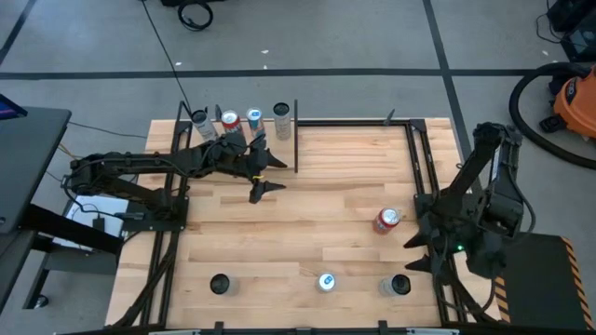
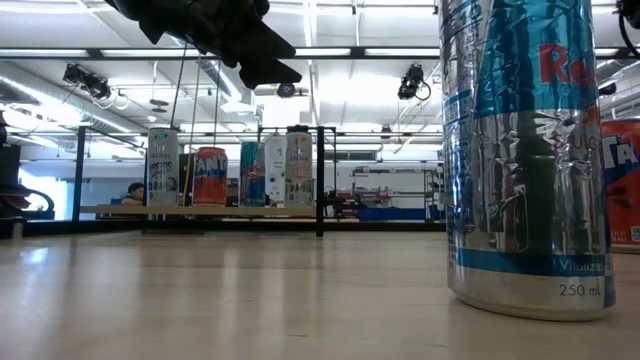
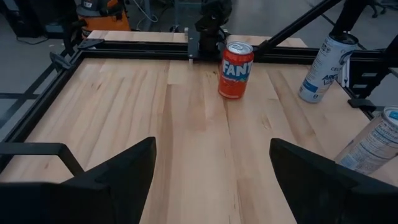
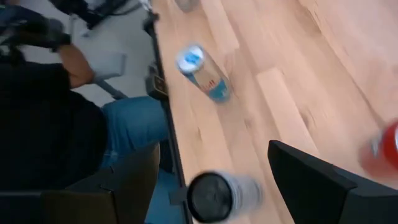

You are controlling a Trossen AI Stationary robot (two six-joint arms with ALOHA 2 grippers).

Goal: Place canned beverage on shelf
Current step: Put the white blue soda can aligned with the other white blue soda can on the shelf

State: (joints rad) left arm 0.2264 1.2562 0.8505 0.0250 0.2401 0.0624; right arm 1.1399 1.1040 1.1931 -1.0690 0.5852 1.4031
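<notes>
Several cans stand upright in a row on the shelf at the table's far left. An orange Fanta can stands on the tabletop toward the right, straight ahead of my left gripper in the left wrist view. My left gripper hangs open above the table just in front of the shelf, nothing between its fingers. My right gripper is open at the right side, near the Fanta can, and points down and left across the table.
Three more cans stand along the near edge: a dark-topped one, a blue and silver one that fills the low view, and another. Black frame rails edge the table. A seated person is beside the near edge.
</notes>
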